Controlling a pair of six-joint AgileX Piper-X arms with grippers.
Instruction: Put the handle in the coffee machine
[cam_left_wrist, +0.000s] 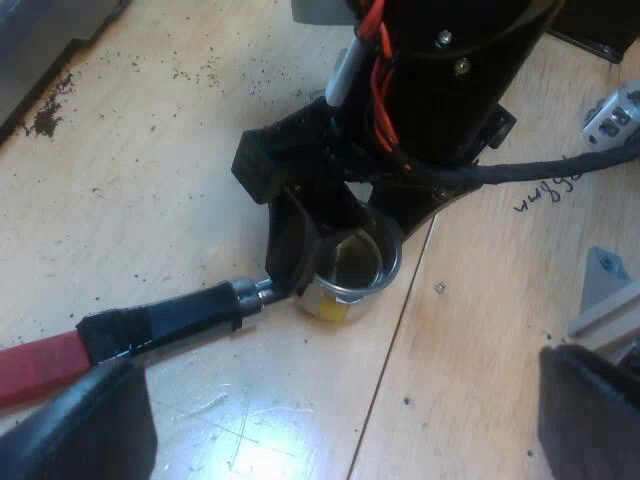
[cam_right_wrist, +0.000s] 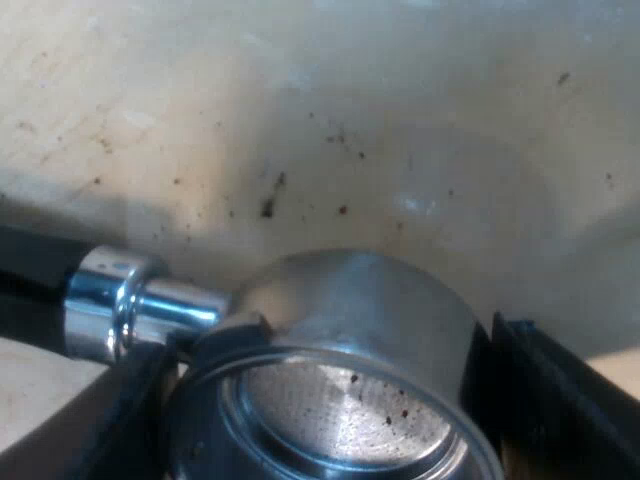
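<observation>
Grasping step underway: right gripper (cam_right_wrist: 335, 425) pinching holder (cam_left_wrist: 352, 268) by metal basket, holder lying on wooden table (cam_left_wrist: 150, 180), red-ended handle (cam_left_wrist: 165, 322) pointing toward left gripper (cam_left_wrist: 335, 415), hanging with fingers (cam_left_wrist: 80, 430) spread. Next, likely: lifting level, carrying to machine, seating basket and twisting handle — needing firm hold.

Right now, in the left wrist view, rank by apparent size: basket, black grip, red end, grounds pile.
1. Black grip and basket: alike; right gripper hides part of the basket.
2. Red end, partly out of view.
3. Grounds pile.
</observation>
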